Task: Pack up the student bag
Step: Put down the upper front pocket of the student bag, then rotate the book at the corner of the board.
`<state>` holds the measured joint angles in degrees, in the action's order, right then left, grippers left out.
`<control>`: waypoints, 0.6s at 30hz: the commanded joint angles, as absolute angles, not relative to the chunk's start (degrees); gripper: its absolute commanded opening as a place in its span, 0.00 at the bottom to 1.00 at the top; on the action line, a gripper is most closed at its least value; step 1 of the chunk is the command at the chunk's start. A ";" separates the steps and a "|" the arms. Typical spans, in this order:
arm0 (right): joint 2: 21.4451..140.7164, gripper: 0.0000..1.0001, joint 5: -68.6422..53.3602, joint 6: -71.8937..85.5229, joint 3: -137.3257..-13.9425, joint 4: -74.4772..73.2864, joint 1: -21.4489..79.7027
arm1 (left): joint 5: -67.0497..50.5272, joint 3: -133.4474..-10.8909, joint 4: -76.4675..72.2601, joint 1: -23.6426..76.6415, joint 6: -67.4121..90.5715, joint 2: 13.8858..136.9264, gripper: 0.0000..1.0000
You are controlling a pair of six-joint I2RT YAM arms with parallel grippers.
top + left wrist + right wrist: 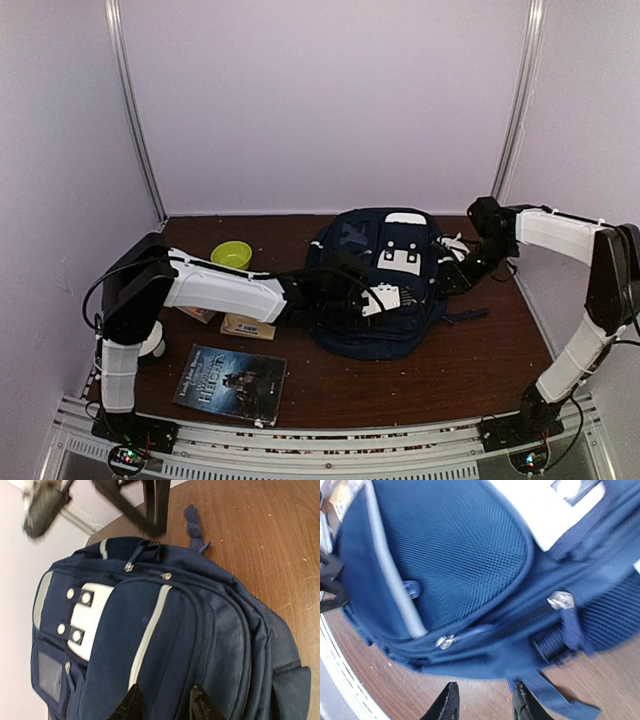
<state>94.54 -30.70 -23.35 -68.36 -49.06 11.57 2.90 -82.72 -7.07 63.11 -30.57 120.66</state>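
I'm seeing the student bag [410, 320] lying flat mid-table. My left gripper [167, 705] is hovering partly open over its front, gripping nothing. My right gripper [484, 702] is hanging partly open just beside its edge, empty.

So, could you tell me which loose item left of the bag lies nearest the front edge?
The dark book; the green bowl and tan box sit farther back.

Bowl [232, 255] left of student bag [400, 335]

Left arm [225, 290] partly hides student bag [385, 240] and tan box [247, 327].
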 commanded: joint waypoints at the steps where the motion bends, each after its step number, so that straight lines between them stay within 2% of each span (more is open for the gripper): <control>1: 85.18 0.38 -31.59 -25.97 -66.29 -50.95 10.99 | 8.15 -80.54 -6.88 63.19 -26.15 112.57 0.35; 9: 80.03 0.41 -38.15 -29.77 -65.41 -52.74 12.06 | 21.40 -73.01 1.54 62.70 -15.27 99.50 0.42; 12: 80.19 0.42 -39.40 -29.97 -66.54 -52.02 14.05 | 25.97 -71.03 9.13 60.89 -7.07 95.15 0.47; 18: 82.67 0.43 -38.46 -30.48 -71.01 -51.79 23.34 | 24.70 -67.42 25.86 56.14 11.01 86.64 0.52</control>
